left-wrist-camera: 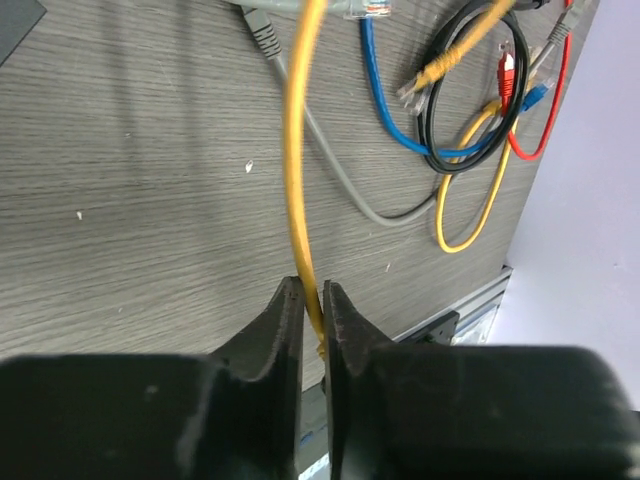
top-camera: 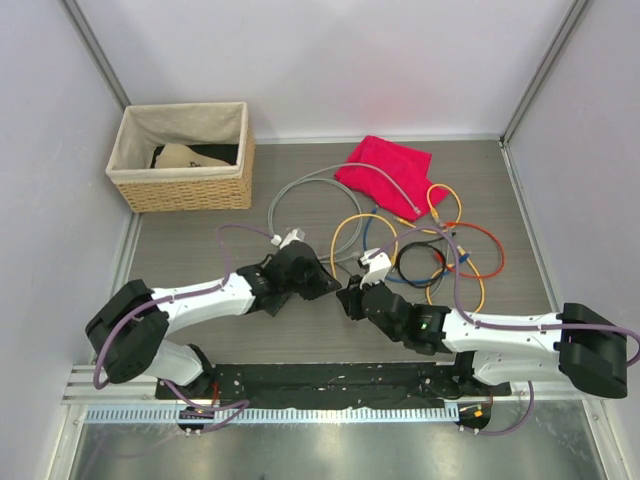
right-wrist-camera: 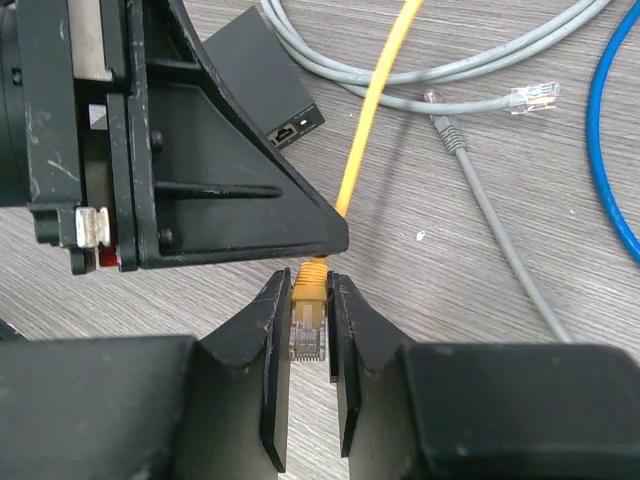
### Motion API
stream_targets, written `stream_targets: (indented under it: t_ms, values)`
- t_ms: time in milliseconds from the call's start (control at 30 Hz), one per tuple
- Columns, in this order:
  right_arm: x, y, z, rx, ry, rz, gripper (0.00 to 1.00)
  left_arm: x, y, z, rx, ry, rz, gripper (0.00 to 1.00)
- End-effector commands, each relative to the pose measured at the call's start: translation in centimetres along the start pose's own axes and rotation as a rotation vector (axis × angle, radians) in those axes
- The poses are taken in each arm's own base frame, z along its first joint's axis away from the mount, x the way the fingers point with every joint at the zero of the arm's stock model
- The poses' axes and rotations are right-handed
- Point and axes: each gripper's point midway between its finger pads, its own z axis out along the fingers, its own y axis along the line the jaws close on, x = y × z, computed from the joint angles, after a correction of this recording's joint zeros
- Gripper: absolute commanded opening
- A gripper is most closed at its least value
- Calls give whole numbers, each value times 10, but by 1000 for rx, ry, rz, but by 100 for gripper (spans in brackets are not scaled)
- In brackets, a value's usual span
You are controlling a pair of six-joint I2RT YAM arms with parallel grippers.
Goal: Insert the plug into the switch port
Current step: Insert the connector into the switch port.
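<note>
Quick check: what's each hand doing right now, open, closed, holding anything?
Left hand: closed on the yellow cable.
Right hand: closed on the yellow plug.

The top external view looks down from above and behind the arm bases, far enough away to take in the whole worktop (top-camera: 310, 340). The left wrist view looks along the left fingers (left-wrist-camera: 280, 340), very near the worktop. The right wrist view looks along the right fingers (right-wrist-camera: 270, 350), equally near. Both wrist views share the yellow cable (left-wrist-camera: 292, 150). The right one also shows its plug (right-wrist-camera: 309, 325).
</note>
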Motion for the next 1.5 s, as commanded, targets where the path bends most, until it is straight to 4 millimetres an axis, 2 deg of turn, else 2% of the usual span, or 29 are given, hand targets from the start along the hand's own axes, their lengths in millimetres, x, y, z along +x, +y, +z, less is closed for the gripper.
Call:
stream_targets:
  t_ms: [0,67,100,200,233,267,300,333,400,433,467,533,667,733,833,900,1000,1100,1267,1333,1467]
  values:
    - [-26,15,0,-51,-98,52,7,11,-35,-3,118,66,-3,9]
    - [-24,18,0,-66,-86,38,11,10,-34,-2,112,61,7,1]
    - [-24,19,0,-67,-80,34,13,10,-33,-2,105,61,16,0]
    - [-24,20,-4,-79,-62,21,27,5,-28,-6,74,45,85,0]
    - [-29,21,-7,-86,-68,17,42,3,-25,-7,62,42,118,0]
    - [-26,17,-9,-73,-48,-3,49,1,-22,-8,49,44,149,0]
    - [-28,16,-12,-69,-44,-17,53,-3,-14,-10,11,46,211,0]
    - [-39,17,-17,-77,-61,-36,60,-6,-13,-12,3,49,240,0]
    - [-40,12,-23,-74,-34,-98,66,-11,-7,-18,-32,66,305,0]
    - [-52,15,-26,-92,-50,-110,70,-13,-3,-20,-43,74,370,0]
    - [-48,12,-32,-114,-8,-194,70,-14,-1,-22,-54,82,410,0]
    - [-62,12,-36,-142,-14,-258,70,-13,3,-29,-72,118,507,0]
    - [-75,9,-49,-213,-7,-522,70,-5,3,-45,-55,199,630,0]
    - [-89,15,-57,-241,-34,-585,70,-4,9,-56,-80,222,657,0]
    - [-96,16,-59,-264,-45,-738,71,-5,13,-73,-88,240,716,0]
    - [-88,12,-56,-286,4,-881,71,-7,11,-85,-78,243,757,0]
    - [-82,14,-46,-297,59,-957,72,-7,5,-96,-40,246,811,0]
    - [-83,28,-40,-357,67,-1010,72,-4,2,-104,-16,275,852,0]
    - [-80,49,-31,-441,73,-1078,72,-2,7,-107,-33,324,897,0]
    - [-81,53,-28,-451,63,-1102,72,0,6,-108,-24,337,913,0]
    - [-70,57,-18,-478,96,-1121,72,5,-1,-109,22,360,927,0]
